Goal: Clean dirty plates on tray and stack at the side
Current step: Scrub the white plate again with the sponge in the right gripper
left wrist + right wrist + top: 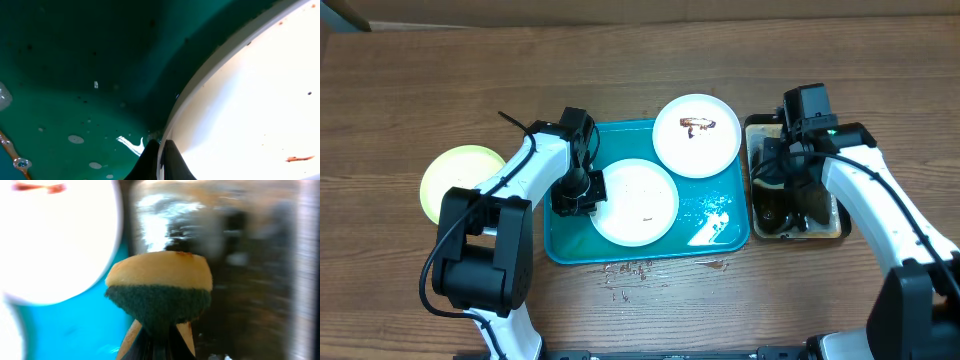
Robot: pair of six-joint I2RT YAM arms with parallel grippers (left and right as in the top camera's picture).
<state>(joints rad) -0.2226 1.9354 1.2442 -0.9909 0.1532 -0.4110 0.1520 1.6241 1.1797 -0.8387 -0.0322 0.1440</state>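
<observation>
The teal tray (pixel 570 245) holds a white plate (pixel 640 200) with a tiny smear. A second white plate (pixel 697 134) with a brown-orange smear rests on the tray's far right corner. A pale yellow-green plate (pixel 455 180) lies on the table to the left. My left gripper (pixel 582 192) is shut on the left rim of the near white plate; in the left wrist view the fingers (pixel 160 157) pinch the plate's rim (pixel 250 100) over the wet tray (pixel 75 65). My right gripper (pixel 787 185) is over the basin, and in the right wrist view its fingers (pixel 159 337) are shut on a yellow-and-green sponge (pixel 159 287).
A black-rimmed basin (pixel 844 228) of dark dirty water stands right of the tray; it also shows in the right wrist view (pixel 240 255). Brown drips (pixel 630 268) mark the table in front of the tray. Water droplets lie on the tray's right part (pixel 715 215).
</observation>
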